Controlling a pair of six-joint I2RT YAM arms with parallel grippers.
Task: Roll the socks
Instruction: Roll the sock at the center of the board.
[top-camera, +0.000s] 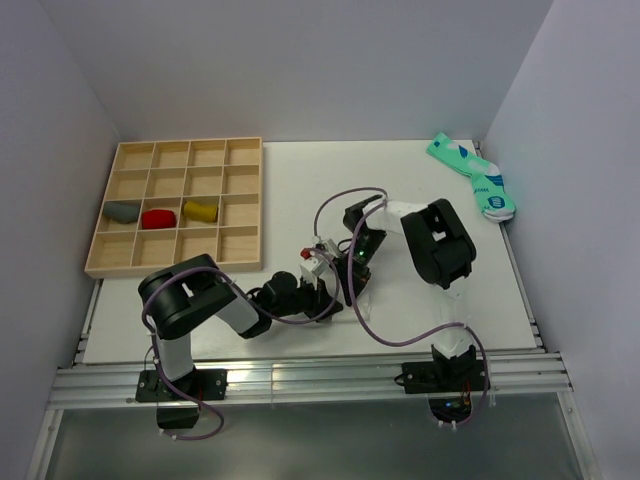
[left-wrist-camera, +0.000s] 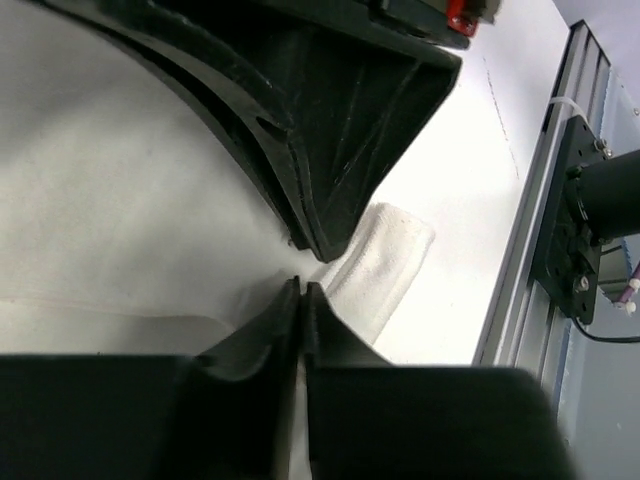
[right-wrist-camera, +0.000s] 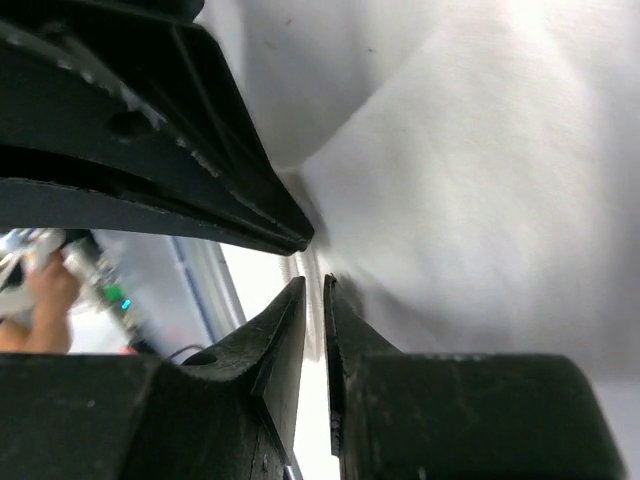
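Right hand nearly closed, beside the white sock. Left hand closed at its ribbed end; I cannot tell if it grips.

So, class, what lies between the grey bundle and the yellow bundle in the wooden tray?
The red bundle lies between the grey bundle and the yellow bundle, each in its own compartment of the wooden tray. The top external view shows it.

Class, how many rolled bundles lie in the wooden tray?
3: a grey bundle, a red bundle and a yellow bundle, side by side in the tray's third row from the far edge. None appears hidden.
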